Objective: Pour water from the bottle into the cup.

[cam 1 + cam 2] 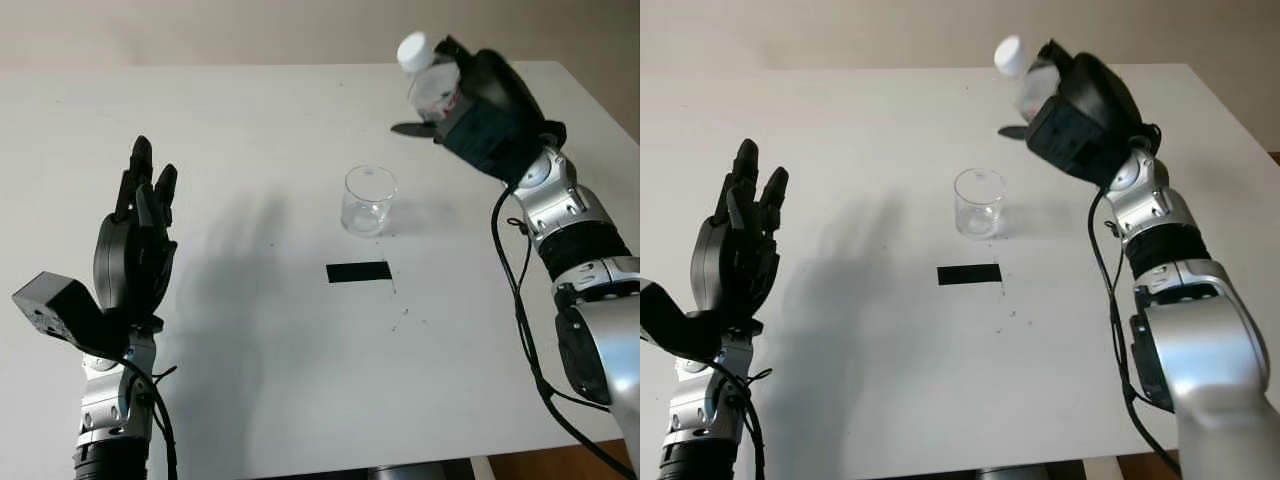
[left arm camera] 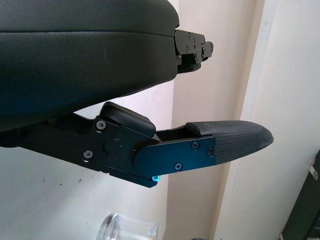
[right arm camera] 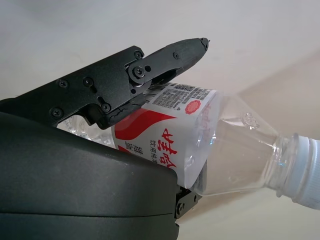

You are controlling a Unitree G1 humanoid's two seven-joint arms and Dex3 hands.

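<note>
Fingers of the right hand [image 1: 480, 100] clamp a clear bottle [image 1: 430, 85] with a white cap [image 1: 412, 50], raised above the far right of the table [image 1: 250, 380], beyond the cup [image 1: 368, 200]. Left hand [image 1: 135, 250] hangs open at near left.

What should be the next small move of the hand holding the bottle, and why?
Probably carry the bottle toward the robot until its neck is over the cup, since the right hand holds it raised and beyond the cup. Its white cap seems on. The left hand is open at the left.
</note>
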